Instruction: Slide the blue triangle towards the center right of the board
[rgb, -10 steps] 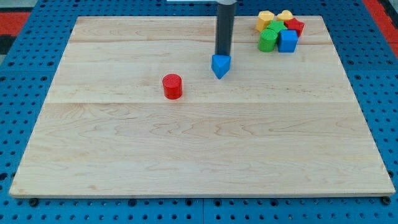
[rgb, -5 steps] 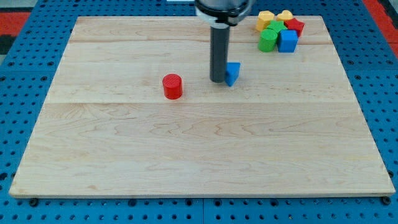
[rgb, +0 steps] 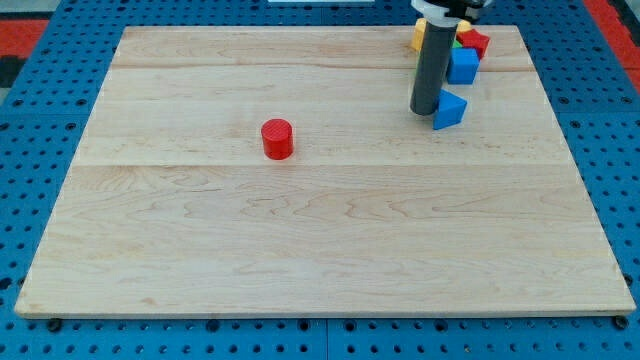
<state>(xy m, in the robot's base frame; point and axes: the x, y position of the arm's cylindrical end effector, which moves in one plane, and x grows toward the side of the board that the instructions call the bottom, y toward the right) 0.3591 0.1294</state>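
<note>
The blue triangle (rgb: 450, 109) lies on the wooden board (rgb: 320, 230), right of centre in the upper part of the view. My tip (rgb: 425, 112) stands right against its left side, touching it. The dark rod rises from there to the view's top edge and hides part of the block cluster behind it.
A red cylinder (rgb: 277, 138) stands left of centre. At the view's top right is a tight cluster: a blue cube (rgb: 462, 66), a red block (rgb: 475, 42), a yellow block (rgb: 416, 36) and a sliver of green, just above the blue triangle.
My tip has moved to the view's right and pushed the blue triangle with it, from near the board's upper middle to just below the top-right cluster. The red cylinder has not moved.
</note>
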